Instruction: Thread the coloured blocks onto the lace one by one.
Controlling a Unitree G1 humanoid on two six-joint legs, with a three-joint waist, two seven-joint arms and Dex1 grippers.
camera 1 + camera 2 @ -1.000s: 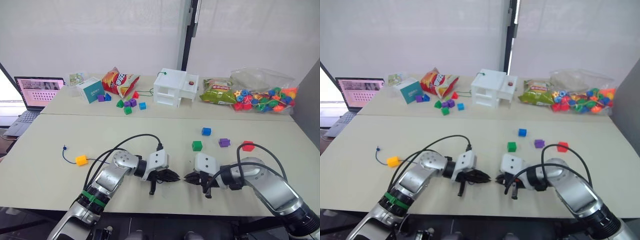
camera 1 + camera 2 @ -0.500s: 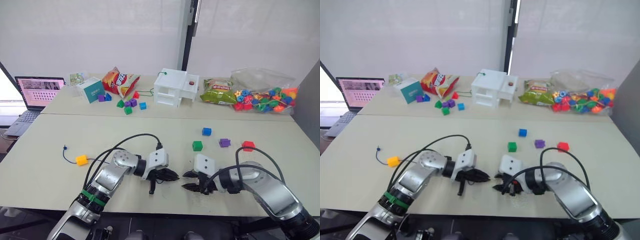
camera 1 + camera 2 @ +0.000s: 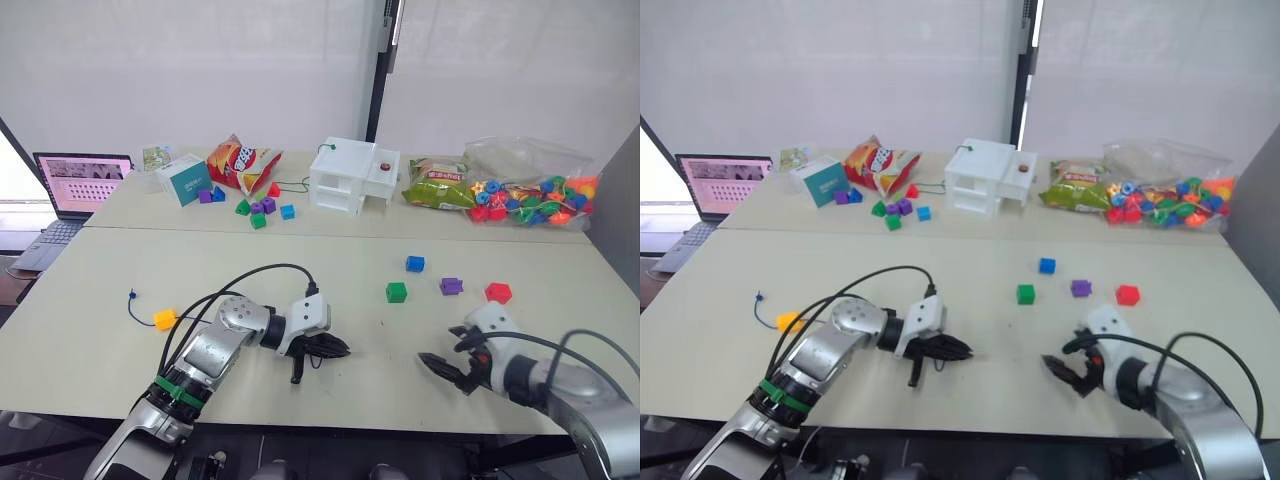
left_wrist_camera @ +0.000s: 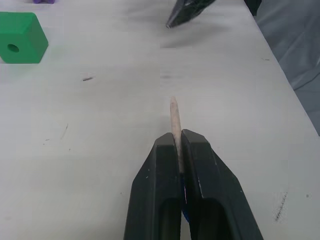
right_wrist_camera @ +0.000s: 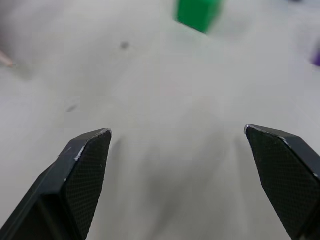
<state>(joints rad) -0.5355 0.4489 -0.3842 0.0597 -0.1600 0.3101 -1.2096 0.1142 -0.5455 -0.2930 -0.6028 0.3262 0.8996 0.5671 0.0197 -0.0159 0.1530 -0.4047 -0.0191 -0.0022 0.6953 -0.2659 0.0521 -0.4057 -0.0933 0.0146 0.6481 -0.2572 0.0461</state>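
Your left gripper (image 4: 177, 145) is low over the near table (image 3: 100, 270), fingers pinched tight on the lace (image 3: 190, 318) just behind its pale stiff tip (image 4: 173, 117), which pokes out past the fingertips and points towards your right side. From there the blue cord runs back across the table to your left, through the yellow-orange block (image 3: 164, 319), and ends in a small knot (image 3: 132, 295) just beyond it. Your right gripper (image 3: 447, 366) is near the front edge on your right, well apart from the left one, fingers (image 5: 85, 160) spread wide with nothing between them. Loose on the near table ahead of it: green block (image 3: 396, 292), nearest the middle; blue block (image 3: 415, 264), a little farther back; purple block (image 3: 451, 286); red block (image 3: 497, 292), farthest to your right. On the far table: white house-shaped box (image 3: 352, 176), a green cord (image 3: 292, 185) at its side, a cluster of small coloured pieces (image 3: 255, 208), a teal box (image 3: 184, 180), a red snack bag (image 3: 240, 162), a green snack bag (image 3: 437, 188), a clear bag of round beads (image 3: 528, 192). A laptop (image 3: 70, 188) is at the far left.
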